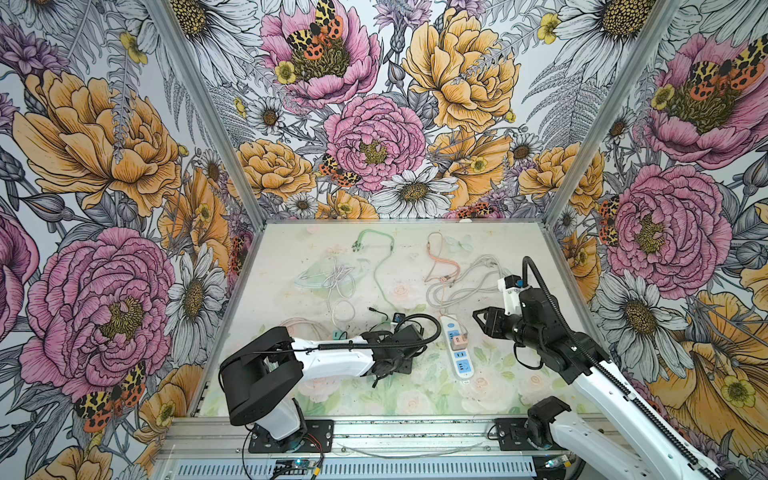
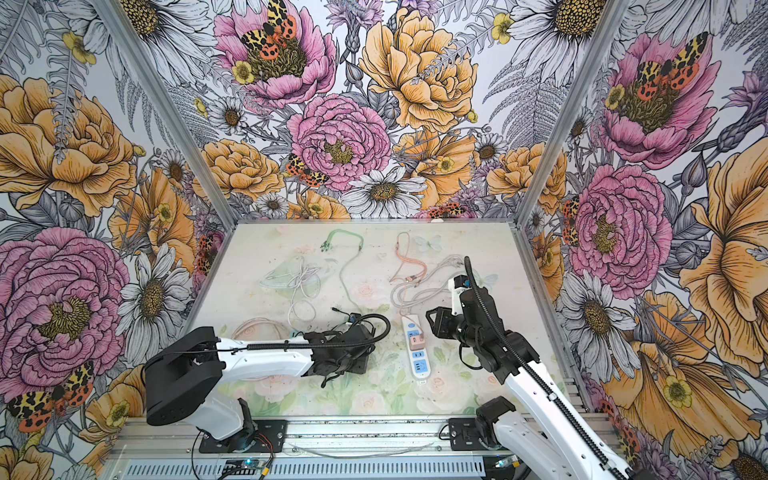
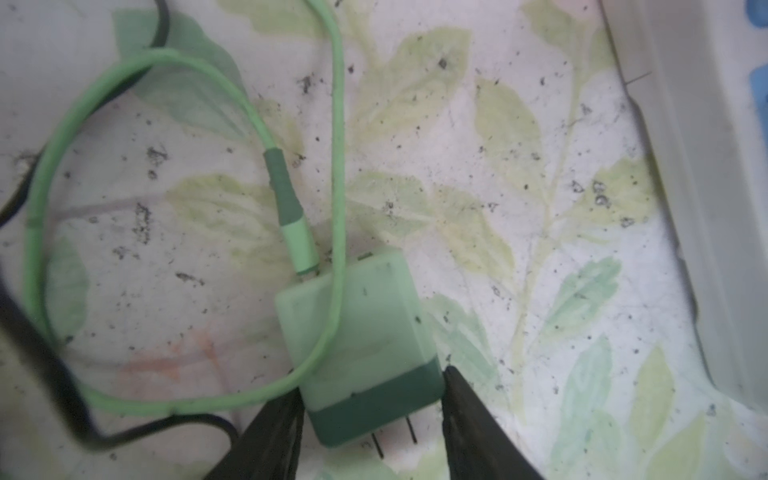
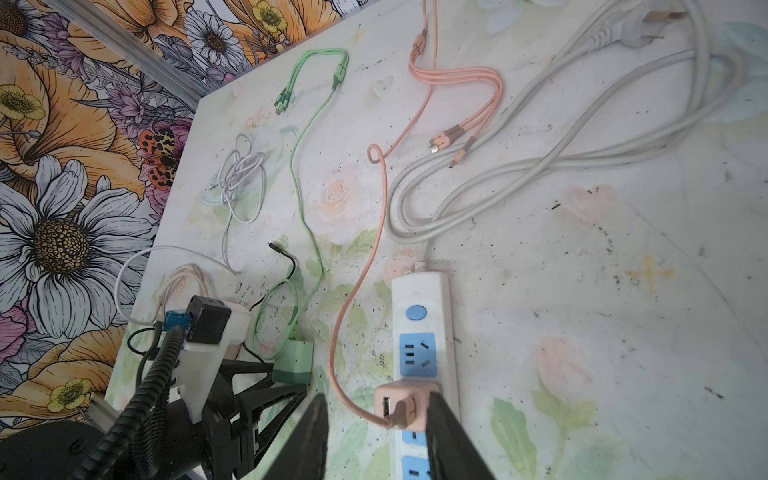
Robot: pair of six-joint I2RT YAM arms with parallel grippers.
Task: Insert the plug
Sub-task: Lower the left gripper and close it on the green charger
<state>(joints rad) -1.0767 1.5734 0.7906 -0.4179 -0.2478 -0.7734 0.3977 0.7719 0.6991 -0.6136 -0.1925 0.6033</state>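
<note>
On the table (image 4: 582,291), the power strip (image 4: 419,299) shows a free socket (image 4: 417,353); the right gripper (image 4: 376,397) hangs half-open, empty, while the left gripper (image 3: 372,384) flanks the green plug (image 3: 357,345) at the strip's nine o'clock, pinch unclear: squeeze squarely, prongs (image 3: 411,428) clear

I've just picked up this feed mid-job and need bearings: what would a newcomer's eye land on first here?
The loud flower-print walls ring the table on three sides. Right of the table's middle lies a white power strip with a pink charger plugged in. Left of it, a green charger lies between the left gripper's fingers, prongs bare.
</note>
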